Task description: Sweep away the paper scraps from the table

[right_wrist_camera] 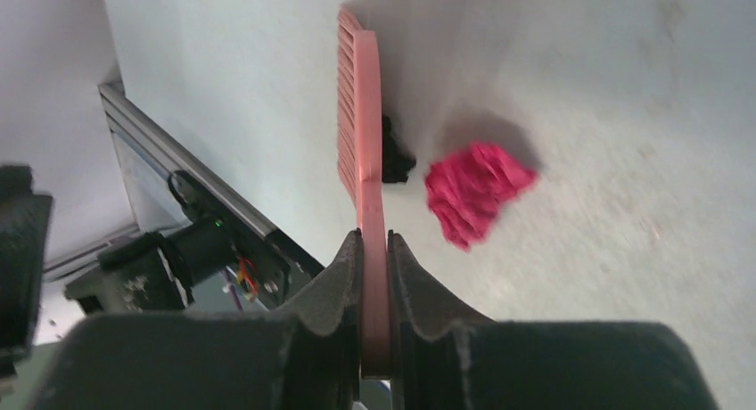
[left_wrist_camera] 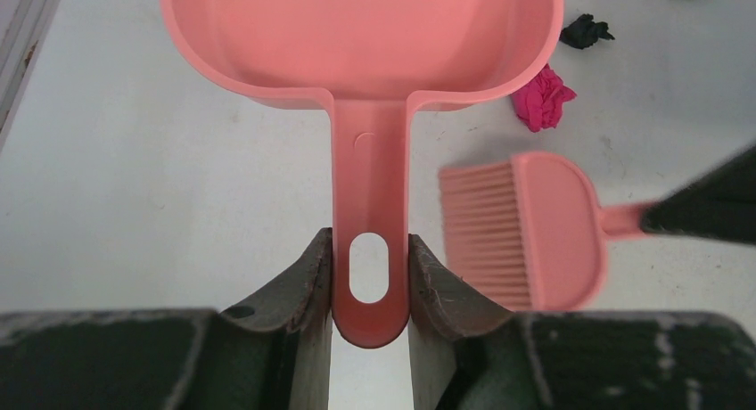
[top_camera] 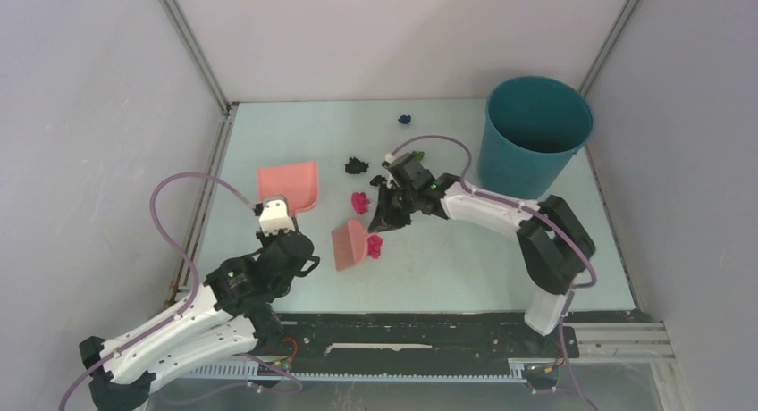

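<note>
The paper scraps are scattered on the table (top_camera: pixel 465 259), most of them close around the brush (top_camera: pixel 349 245). One magenta scrap (top_camera: pixel 374 245) lies just beside the brush head, on its right as seen from above. A second magenta scrap (top_camera: pixel 360 201) lies a little beyond the brush, and a black scrap (top_camera: pixel 357 166) lies farther beyond it. A dark blue scrap (top_camera: pixel 404 120) is seen well beyond the brush and to its right. A green scrap (top_camera: pixel 417 152) is partly hidden by a cable, also beyond and right of the brush. In the right wrist view a dark wad (right_wrist_camera: pixel 397 156) is seen close against the face of the brush, with a magenta scrap just past it; both are blurred.

The brush handle is clamped between the jaws of the right gripper (right_wrist_camera: pixel 374 258), and the brush is held edge-on with its bristles pointing away from the fingers. Whether the bristles touch the table cannot be told.

The dustpan (top_camera: pixel 290 186) is set to the left of the brush and slightly beyond it, apart from it. Its handle is gripped by the left gripper (left_wrist_camera: pixel 370 267), whose jaws are closed on either side of the hanging hole. The mouth of the pan is turned away from that gripper.

A teal bin (top_camera: pixel 534 134) stands upright well to the right of the brush.
</note>
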{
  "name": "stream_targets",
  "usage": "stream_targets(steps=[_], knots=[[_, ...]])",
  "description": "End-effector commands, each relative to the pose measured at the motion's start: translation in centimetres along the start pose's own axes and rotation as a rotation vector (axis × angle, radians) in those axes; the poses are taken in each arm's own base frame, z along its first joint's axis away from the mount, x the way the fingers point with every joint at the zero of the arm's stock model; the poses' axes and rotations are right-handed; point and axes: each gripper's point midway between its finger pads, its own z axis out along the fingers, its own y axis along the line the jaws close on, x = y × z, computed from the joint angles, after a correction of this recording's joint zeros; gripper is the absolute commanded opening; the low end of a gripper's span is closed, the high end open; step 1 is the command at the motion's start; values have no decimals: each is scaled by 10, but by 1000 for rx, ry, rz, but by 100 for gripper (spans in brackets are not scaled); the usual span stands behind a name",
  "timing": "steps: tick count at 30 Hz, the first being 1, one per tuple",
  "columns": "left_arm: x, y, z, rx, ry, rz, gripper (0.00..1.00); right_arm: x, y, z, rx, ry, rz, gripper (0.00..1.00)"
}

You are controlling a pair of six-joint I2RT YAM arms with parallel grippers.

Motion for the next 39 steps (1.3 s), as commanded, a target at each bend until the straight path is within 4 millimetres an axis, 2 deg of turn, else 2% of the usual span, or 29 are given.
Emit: stream_targets(steps=[1, 6, 8, 9, 11, 14, 16, 19, 21, 24, 28, 31, 33, 36, 39], knots=[[-25, -23, 0, 51, -39, -35, 0, -2, -30, -46, 49, -138, -14, 0], [-20, -33, 7, 47, -16, 11, 0, -25, -87, -82, 89, -233, 204, 0], [-19, -35, 9, 42, -15, 22, 0, -34, -106, -93, 110, -249, 254, 0], [-20, -35, 9, 42, -15, 26, 0, -37, -108, -96, 95, -246, 258, 0], [-21, -35, 9, 37, -20, 31, 0, -40, -102, -102, 38, -236, 240, 0], [-23, -33, 10, 26, -32, 42, 0, -45, -70, -113, -98, -212, 117, 0], [-24, -32, 11, 23, -39, 53, 0, -61, -51, -126, -110, -254, 45, 0], [-24, -31, 12, 12, -41, 70, 0, -86, -30, -131, -151, -296, 23, 0], [-23, -31, 12, 11, -39, 76, 0, -107, -21, -129, -173, -333, 36, 0], [-22, -30, 11, 13, -31, 77, 0, -133, -16, -113, -191, -333, 85, 0], [-22, -25, 7, 16, -30, 59, 0, -155, -21, -80, -161, -283, 240, 0], [-23, -21, 4, 18, -36, 37, 0, -161, -35, -61, -70, -282, 345, 0], [-24, -18, 3, 16, -39, 27, 0, -163, -41, -55, -24, -297, 361, 0], [-22, -16, 2, 15, -37, 22, 0, -159, -52, -53, 29, -303, 372, 0], [-19, -17, 4, 12, -32, 27, 0, -147, -67, -56, 93, -304, 364, 0]])
